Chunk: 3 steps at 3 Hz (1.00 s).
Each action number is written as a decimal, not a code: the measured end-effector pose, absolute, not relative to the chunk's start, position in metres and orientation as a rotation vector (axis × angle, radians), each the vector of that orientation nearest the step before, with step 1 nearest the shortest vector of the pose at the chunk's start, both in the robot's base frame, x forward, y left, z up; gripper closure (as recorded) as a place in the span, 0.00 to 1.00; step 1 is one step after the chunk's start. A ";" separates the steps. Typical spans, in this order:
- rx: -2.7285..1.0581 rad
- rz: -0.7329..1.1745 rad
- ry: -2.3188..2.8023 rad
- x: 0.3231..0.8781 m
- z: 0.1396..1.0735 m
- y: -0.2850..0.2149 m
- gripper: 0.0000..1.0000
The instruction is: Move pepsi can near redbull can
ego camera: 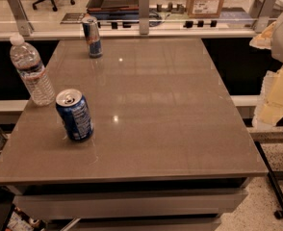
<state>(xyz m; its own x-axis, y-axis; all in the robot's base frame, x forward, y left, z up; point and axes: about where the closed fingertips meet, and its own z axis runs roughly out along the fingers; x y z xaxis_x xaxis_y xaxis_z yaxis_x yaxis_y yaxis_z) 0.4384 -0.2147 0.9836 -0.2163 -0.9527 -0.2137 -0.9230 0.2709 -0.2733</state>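
Blue pepsi can stands; hand far right.

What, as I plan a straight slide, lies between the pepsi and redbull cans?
Camera view: bare table between pepsi can and redbull can; water bottle stands aside; the gripper hangs at right edge.

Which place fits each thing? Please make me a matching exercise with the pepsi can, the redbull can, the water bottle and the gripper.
Things:
1. pepsi can
2. redbull can
3. water bottle
4. gripper

Places:
A. far edge of the table
B. right edge of the view, off the table
C. front left of the table
D. left edge of the table, behind the blue can

Pairs: 1-C, 2-A, 3-D, 4-B
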 end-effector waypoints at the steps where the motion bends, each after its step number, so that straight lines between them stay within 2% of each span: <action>1: -1.710 -0.123 2.211 0.438 0.984 -0.215 0.00; 3: -1.637 -0.023 2.126 0.437 0.983 -0.189 0.00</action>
<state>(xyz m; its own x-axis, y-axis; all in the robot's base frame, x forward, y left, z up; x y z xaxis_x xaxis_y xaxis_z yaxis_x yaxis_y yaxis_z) 0.4369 -0.1893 0.9828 -0.1913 -0.9204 -0.3409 -0.9130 0.2943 -0.2824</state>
